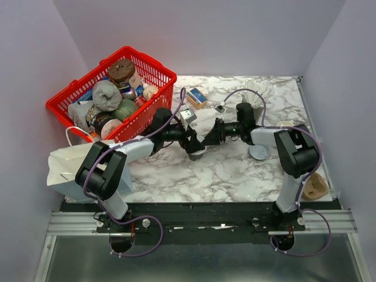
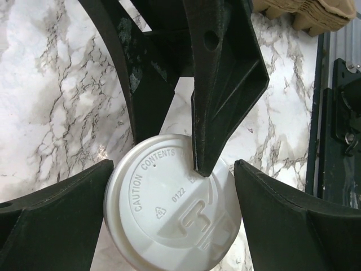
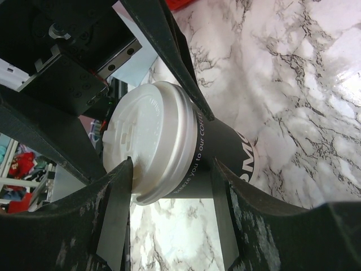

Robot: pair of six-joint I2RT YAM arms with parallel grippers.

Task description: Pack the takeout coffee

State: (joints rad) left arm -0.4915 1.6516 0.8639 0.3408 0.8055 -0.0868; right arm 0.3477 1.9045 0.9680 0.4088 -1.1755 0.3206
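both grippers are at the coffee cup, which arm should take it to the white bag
Left. The left gripper flanks the takeout coffee, and the white bag lies beside the left arm's base, across from the right gripper.

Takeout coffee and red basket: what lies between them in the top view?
The left arm crosses that stretch with its dark forearm, between the red basket and the takeout coffee. The top external view shows it.
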